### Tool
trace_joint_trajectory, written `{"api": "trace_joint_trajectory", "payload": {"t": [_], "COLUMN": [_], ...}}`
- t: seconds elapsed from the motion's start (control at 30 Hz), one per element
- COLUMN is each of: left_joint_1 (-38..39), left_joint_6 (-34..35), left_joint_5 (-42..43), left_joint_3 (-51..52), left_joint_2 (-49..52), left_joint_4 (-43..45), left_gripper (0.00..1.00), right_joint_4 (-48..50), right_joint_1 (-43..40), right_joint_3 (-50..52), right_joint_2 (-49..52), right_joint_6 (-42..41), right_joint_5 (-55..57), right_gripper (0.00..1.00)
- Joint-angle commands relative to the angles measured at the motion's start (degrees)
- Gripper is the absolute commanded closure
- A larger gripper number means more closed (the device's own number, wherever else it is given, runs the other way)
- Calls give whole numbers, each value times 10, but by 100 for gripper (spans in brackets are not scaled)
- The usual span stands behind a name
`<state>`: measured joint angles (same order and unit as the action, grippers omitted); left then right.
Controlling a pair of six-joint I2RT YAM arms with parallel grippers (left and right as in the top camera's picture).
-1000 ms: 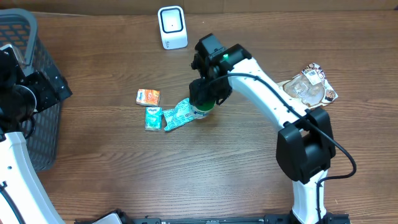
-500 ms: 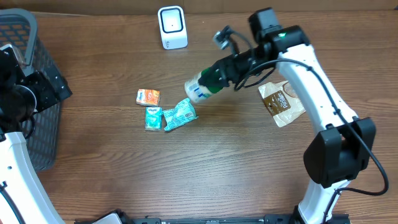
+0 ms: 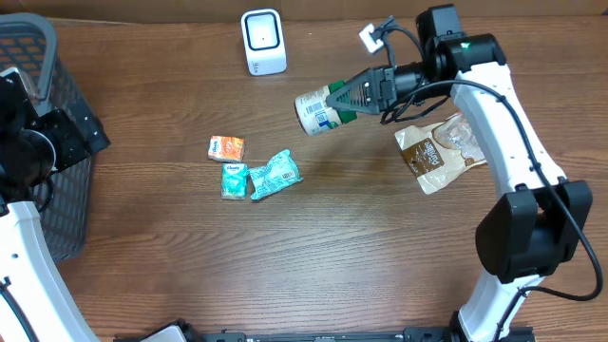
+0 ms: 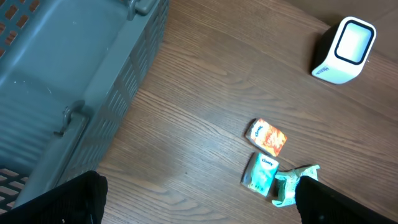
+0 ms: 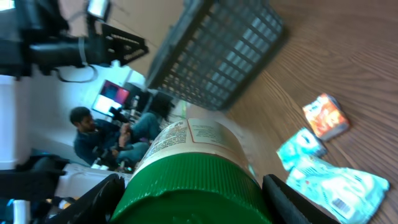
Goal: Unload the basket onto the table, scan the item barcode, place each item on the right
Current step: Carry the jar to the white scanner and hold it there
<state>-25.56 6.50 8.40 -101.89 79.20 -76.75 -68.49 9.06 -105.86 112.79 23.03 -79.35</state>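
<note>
Wooden desk (image 3: 285, 266), grey basket (image 3: 28, 43) at left, my left end effector (image 4: 199, 194) spread wide, empty, brown pouch (image 3: 432, 157), white scanner (image 3: 263, 42) at back, my right end effector (image 3: 344, 95) clamped on green-lidded jar (image 3: 313, 112), sideways in the air right of scanner, label print illegible, teal packet (image 5: 329, 186) showing barcode

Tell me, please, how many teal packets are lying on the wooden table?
2. A small teal tissue packet lies just beside the orange packet; a crinkled teal pouch lies beside it, to its right. The grey basket's inside is partly hidden.
</note>
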Motion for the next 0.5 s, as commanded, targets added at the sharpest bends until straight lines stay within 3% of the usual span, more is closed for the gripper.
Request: {"api": "trace_joint_trajectory", "payload": {"t": [0.0,0.47], "left_joint_1": [-2,-2], "left_joint_6": [8,8], "left_joint_5": [6,6], "left_joint_3": [-5,-5], "left_joint_2": [2,2], "left_joint_4": [1,1], "left_gripper": [0,0], "right_joint_4": [2,-5], "right_joint_1": [-17,-48], "right_joint_3": [-16,-16], "right_joint_2": [-47,-51], "right_joint_6": [3,-7], "right_joint_5": [-83,-61], "right_gripper": [49,49]}}
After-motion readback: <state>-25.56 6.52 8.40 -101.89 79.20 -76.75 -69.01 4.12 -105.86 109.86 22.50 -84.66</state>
